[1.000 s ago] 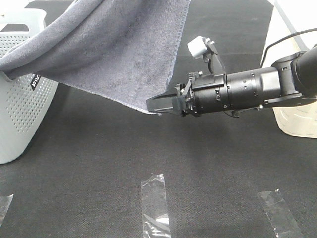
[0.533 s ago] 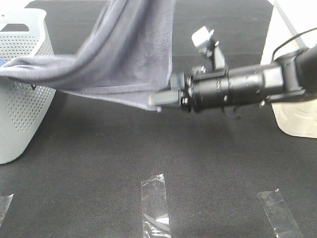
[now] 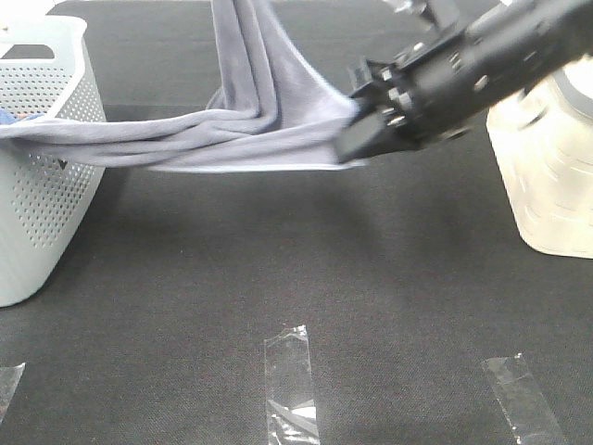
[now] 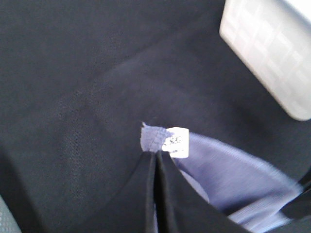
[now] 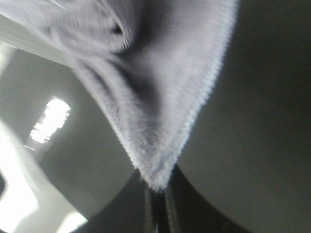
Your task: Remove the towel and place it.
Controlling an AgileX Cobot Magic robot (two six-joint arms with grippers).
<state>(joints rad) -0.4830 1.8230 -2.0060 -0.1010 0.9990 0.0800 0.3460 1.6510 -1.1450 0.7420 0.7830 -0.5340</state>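
Across the upper half of the high view, the towel [image 3: 250, 139] hangs stretched in a bunched grey band from the rim of the perforated white basket [image 3: 56, 176] at left to the right gripper [image 3: 352, 148], which is clamped on one end near upper centre. A second fold climbs out of the top edge of the frame, well above the black table [image 3: 278, 278]. On the left wrist camera, the left gripper [image 4: 156, 150] pinches a hemmed corner beside the white label [image 4: 176, 141], jaws pressed together with only cloth between them and the rest of the fabric trailing toward lower right. On the right wrist camera, the jaws are closed on a fuzzy corner point at bottom centre, the terry fanning upward in soft folds. Judging from the sag and creasing, the cloth is light, limp and not fragile, with a nap that offers grip. It will likely drape and drag rather than keep any shape, and the part lying over the basket rim may snag. Hemmed corners look like the sound places to hold, as both arms do now, kept apart so it spreads flat when laid.
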